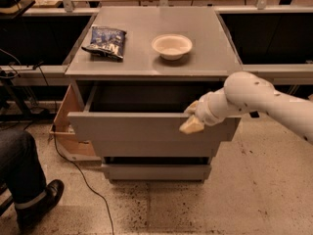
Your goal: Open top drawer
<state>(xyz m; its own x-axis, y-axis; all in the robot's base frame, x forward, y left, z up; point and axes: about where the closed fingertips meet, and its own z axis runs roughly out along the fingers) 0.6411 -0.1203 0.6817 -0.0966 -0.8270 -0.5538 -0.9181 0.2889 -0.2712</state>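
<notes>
One wide matte grey top drawer point(132, 126) stands pulled out above two shut grey drawer fronts point(151, 148). The cream gripper point(192, 121) sits at its front's upper edge; open or closed, cannot tell. Above: one white round bowl point(171, 46), one blue foil bag point(105, 41)

My arm point(274, 102) extends in from the right, the wrist point(211, 109) angled down and leftward, with the tool point(192, 123) at its tip (pale, wedge-shaped) sitting near mid-scene.
</notes>
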